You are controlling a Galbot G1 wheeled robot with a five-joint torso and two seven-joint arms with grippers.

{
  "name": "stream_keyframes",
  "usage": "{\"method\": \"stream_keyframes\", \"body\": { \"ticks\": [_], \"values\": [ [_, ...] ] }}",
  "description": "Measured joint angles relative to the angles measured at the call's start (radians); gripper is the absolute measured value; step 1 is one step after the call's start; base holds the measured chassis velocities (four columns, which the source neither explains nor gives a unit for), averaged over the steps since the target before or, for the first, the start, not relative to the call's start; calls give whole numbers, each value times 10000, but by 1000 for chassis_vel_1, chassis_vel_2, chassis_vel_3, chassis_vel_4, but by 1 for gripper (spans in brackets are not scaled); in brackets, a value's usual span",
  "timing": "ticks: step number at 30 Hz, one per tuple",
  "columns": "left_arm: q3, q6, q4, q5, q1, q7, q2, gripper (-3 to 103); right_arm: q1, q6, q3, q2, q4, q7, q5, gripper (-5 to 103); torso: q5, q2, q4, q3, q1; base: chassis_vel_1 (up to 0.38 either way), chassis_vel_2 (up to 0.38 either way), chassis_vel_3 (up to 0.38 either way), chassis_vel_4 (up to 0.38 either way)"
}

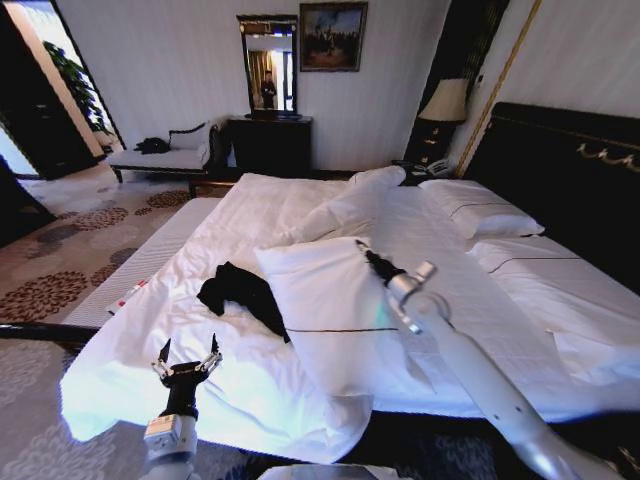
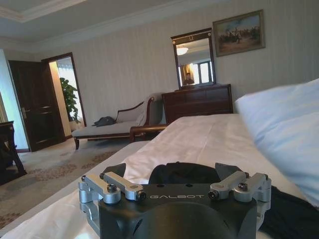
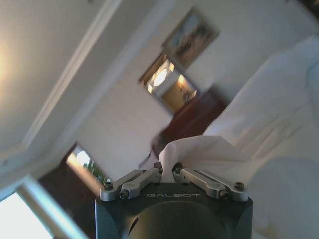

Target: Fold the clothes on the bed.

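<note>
right end effector (image 1: 368, 250) — clenched on a corner of the white pillow (image 1: 320, 310), a peak of white cloth pinched between its fingers (image 3: 162, 172) in the right wrist view; arm reaching from 5 o'clock toward the bed's middle.
left end effector (image 1: 187, 357) — released, fingers spread, hovering over the duvet's near edge at 7 o'clock, aimed at the shirt.
black t-shirt (image 1: 240, 293) — crumpled heap on the white duvet, just left of centre, its right edge touching or tucked under the pillow; near the left end effector, apart from it.
bed (image 1: 560, 300) — white linen, dark headboard at 2 o'clock.
step, as judged: clearing the pillow off the shirt; folding not yet begun. next move calls for shifting the pillow aside, then spreading the shirt flat.
writing: "galbot" on both end effector housings; shirt lettering not readable.
</note>
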Motion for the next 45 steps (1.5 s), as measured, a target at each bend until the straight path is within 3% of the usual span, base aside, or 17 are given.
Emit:
{"method": "stream_keyframes", "body": {
  "ticks": [4, 5, 13, 15, 16, 19, 20, 23, 29, 33, 37, 45],
  "values": [
    [114, -1, -18, -91, -115, 0, 26, 100, -1516, 395, 1879, 190, 1137, 127, -49, 1, -1, 0, -1, 0, 0, 0, 0, 0, 0],
    [114, -1, -18, -91, -115, 0, 26, 100, -1516, 395, 1879, 190, 1137, 127, -49, 1, -1, 0, -1, 0, 0, 0, 0, 0, 0],
    [232, 1, 13, -360, -368, -1, 144, 100, -3797, 498, 5543, 1015, 2790, 1111, -133, 1, -2, 0, -1, -1, -1, 0, 0, 0, 0],
    [246, 5, 24, -476, -462, 0, 200, 100, -4455, 441, 6580, 1202, 3150, 1768, -165, 1, -1, 0, 1, -1, -1, 0, 0, 0, 0],
    [246, 5, 24, -476, -462, 0, 200, 100, -4455, 441, 6580, 1202, 3150, 1768, -165, 1, -1, 0, 1, -1, -1, 0, 0, 0, 0],
    [301, 14, 67, -626, -599, 0, 285, 100, -5124, 370, 7806, 1563, 3535, 3120, -338, 1, -4, 1, 2, -1, 0, 0, 0, 0, 0],
    [301, 14, 67, -626, -599, 0, 285, 100, -5124, 370, 7806, 1563, 3535, 3120, -338, 1, -4, 1, 2, -1, 0, 0, 0, 0, 0],
    [381, 27, 138, -806, -752, 1, 400, 100, -5883, 378, 8840, 2128, 3836, 4005, -1051, 1, -2, 0, 1, -1, 0, 0, 0, 0, 0],
    [376, 54, 164, -1173, -875, 6, 616, 100, -6995, 314, 10042, 2926, 4237, 5297, -1985, 1, -4, 1, 0, -1, -1, 0, 0, 0, 0],
    [335, 98, 118, -1506, -837, 6, 898, 100, -7754, 72, 10949, 3473, 4509, 7024, -2238, 1, -3, 1, 1, -1, -1, 0, 0, 0, 0],
    [363, 106, 56, -1612, -725, 6, 1017, 100, -8150, 151, 11438, 3838, 4537, 7865, -2668, 1, -3, 1, -1, -1, -1, 0, 0, 0, 0],
    [497, 168, -135, -1663, -602, 6, 1127, 100, -8661, 933, 11559, 4280, 3652, 8316, -3636, 1, -3, 1, 1, 0, 0, 0, 0, 0, 0]
  ]
}}
